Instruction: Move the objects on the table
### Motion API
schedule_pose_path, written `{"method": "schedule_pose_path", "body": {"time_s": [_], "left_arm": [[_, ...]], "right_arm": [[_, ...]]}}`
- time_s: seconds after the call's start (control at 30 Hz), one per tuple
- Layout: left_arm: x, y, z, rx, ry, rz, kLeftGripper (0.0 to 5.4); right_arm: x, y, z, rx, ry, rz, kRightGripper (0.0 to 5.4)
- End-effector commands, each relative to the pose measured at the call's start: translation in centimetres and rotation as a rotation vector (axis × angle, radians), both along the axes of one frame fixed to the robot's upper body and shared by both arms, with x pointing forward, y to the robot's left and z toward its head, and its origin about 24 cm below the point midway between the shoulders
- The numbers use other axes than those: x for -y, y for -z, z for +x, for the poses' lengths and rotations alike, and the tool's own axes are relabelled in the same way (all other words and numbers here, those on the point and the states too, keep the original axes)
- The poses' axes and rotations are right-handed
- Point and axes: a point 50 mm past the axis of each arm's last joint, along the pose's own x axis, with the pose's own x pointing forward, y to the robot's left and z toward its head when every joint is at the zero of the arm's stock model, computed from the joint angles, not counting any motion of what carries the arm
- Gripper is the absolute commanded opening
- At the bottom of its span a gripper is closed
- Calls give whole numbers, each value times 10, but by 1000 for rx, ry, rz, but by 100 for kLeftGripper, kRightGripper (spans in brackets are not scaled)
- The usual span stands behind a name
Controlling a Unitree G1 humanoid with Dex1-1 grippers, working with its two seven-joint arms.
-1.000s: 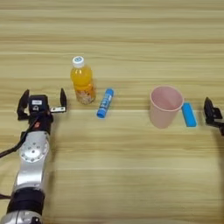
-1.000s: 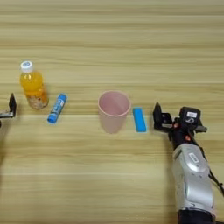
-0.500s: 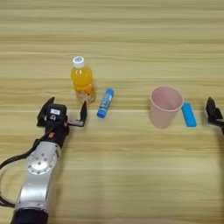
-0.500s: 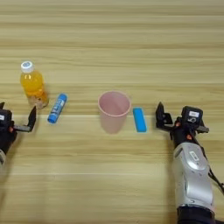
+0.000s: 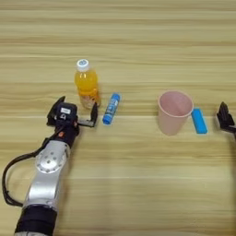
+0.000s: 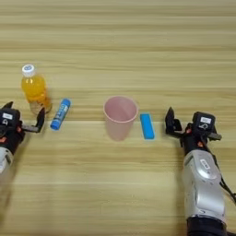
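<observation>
On the wooden table [image 5: 138, 184] the small orange-juice bottle [image 5: 87, 89] stands upright at the left, with its white cap on top. Just to the right of it lies the blue glue stick [image 5: 111, 108], a little slanted, near the bottle but not touching it. The left end effector [image 5: 77, 110] is low on the table just in front of the bottle; its two black fingers are spread apart and hold nothing, and the right finger [image 5: 94, 113] is between the bottle base and the glue stick. Further right stands the pink cup [image 6: 120, 117], upright with the opening up. The flat light-blue block [image 6: 147, 126] lies just beside the cup on its right. The right end effector [image 6: 189, 124] is on the table near the block, apart from it, its fingers released and empty.
</observation>
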Motion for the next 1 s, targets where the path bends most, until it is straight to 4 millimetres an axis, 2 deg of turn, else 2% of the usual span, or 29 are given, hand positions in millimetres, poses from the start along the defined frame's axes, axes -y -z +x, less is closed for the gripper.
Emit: {"method": "schedule_pose_path", "body": {"time_s": [0.03, 0.73, 1.0], "left_arm": [[2, -2, 6, 15, 10, 10, 540], [14, -7, 32, 19, 44, 15, 540], [13, -7, 45, 12, 34, 29, 540]], "right_arm": [[-3, -2, 4, 15, -7, 8, 536], [-6, 1, 5, 4, -16, 10, 536], [-7, 2, 5, 2, -18, 11, 536]]}}
